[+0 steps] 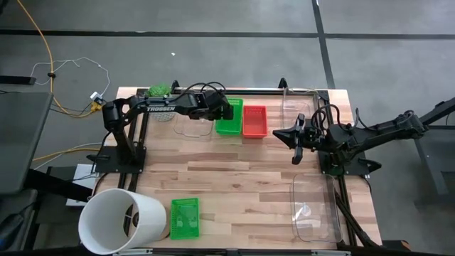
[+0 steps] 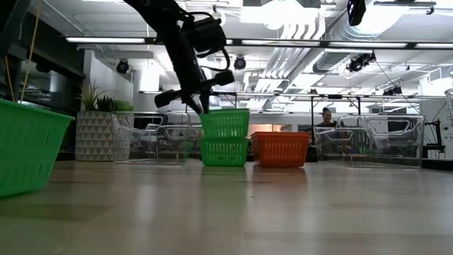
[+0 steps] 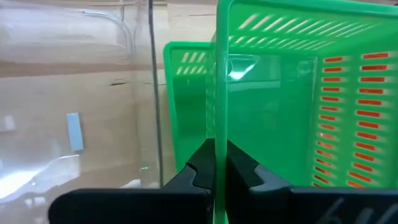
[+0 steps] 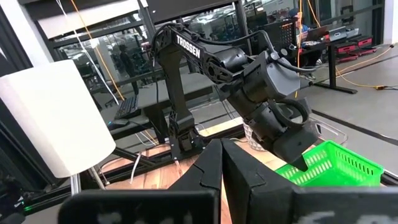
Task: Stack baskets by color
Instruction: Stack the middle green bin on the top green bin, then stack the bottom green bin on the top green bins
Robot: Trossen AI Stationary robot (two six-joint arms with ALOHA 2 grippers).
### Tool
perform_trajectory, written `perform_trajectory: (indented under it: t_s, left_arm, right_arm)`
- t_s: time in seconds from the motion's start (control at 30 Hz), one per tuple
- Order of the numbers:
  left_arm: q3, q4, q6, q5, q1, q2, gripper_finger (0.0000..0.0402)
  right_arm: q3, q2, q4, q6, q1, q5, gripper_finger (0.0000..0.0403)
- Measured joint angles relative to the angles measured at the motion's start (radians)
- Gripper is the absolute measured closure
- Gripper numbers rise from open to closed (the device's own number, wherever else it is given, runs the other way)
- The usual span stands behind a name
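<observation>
Left tool [image 3: 215,163] pinched on green basket [image 3: 280,93] wall, 2nd green basket [image 3: 186,106] behind, clear bin [image 3: 74,93] beside.

Surface [image 1: 242,178]: pale wood, plank-striped grain. Two stacked baskets [image 2: 224,137]: bright green, sides patterned with rows of slots. Basket just beside them [image 2: 281,149]: red, reading orange-red in the low view, same slotted pattern. Lone basket [image 1: 185,217] at the near edge: bright green, slotted base. Bucket [image 1: 117,220]: plain white outside, pale interior. Bins [image 1: 316,210]: clear, colourless. Left arm [image 1: 160,107]: black with white lettering. Left tool [image 3: 214,165]: black fingers. Right tool [image 1: 297,141]: black. Cable [image 1: 50,64] on the floor: yellow. Floor [image 1: 213,57]: grey with dark seam lines.
</observation>
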Motion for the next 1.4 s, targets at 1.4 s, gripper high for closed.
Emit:
perform_trajectory:
  t_s: [1.4]
  left_arm:
    - [0.109,0.07,0.257,0.058,0.022,-0.01,0.0264]
  right_arm:
    - [0.0,0.0,-0.003,0.019,0.0,0.0,0.0403]
